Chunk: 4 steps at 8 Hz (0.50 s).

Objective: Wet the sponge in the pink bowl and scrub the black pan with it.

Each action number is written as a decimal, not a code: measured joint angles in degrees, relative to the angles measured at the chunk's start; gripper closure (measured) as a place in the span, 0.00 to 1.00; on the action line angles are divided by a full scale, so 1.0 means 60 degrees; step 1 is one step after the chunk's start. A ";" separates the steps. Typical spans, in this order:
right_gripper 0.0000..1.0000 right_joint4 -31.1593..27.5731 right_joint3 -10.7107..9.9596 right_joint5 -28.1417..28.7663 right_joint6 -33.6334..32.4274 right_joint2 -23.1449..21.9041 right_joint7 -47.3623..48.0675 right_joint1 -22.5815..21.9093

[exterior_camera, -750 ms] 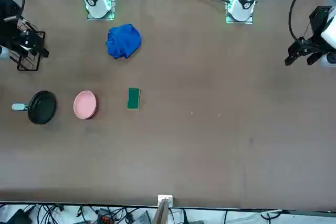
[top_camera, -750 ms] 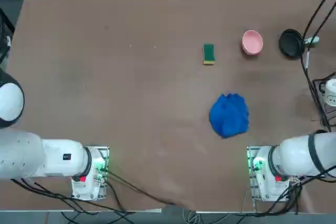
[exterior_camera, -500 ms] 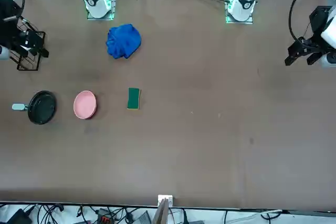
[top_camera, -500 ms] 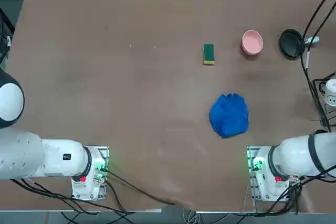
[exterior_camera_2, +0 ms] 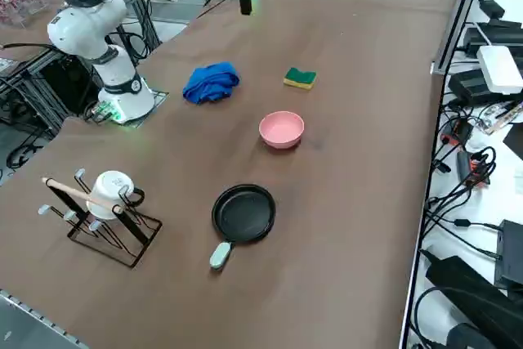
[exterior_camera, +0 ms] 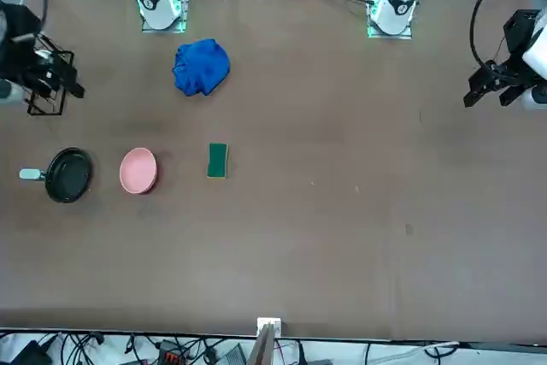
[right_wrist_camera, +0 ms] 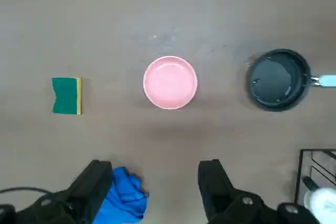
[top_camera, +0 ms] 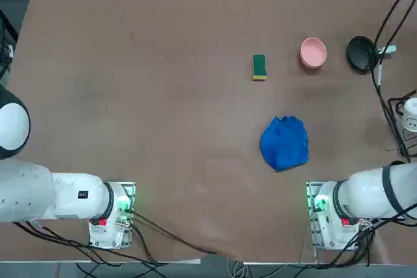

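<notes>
The overhead view shows both arms' bases, and it lays out the row: the sponge (top_camera: 259, 67), the pink bowl (top_camera: 313, 53) and the black pan (top_camera: 360, 53), the sponge farthest toward the robot's left on the tabletop (top_camera: 163, 128). From the front, the sponge's long axis runs toward and away from the robot. In the wrist view the right gripper (right_wrist_camera: 156, 190) hangs high with fingers spread, empty, roughly over the bowl, so the sponge lies off to its left. A blue cloth (right_wrist_camera: 122, 200) sits beneath one finger.
</notes>
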<state>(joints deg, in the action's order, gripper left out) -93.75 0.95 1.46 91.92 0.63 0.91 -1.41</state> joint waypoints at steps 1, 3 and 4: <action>0.00 -0.0027 0.0040 0.0026 0.0218 0.0385 0.0031 -0.0383; 0.00 -0.0203 0.0086 0.0042 0.1073 0.1367 0.0106 -0.1242; 0.00 -0.0408 0.0090 0.0042 0.1649 0.1779 0.0284 -0.1641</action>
<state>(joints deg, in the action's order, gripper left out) -96.20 1.49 1.71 101.81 11.31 2.62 -11.25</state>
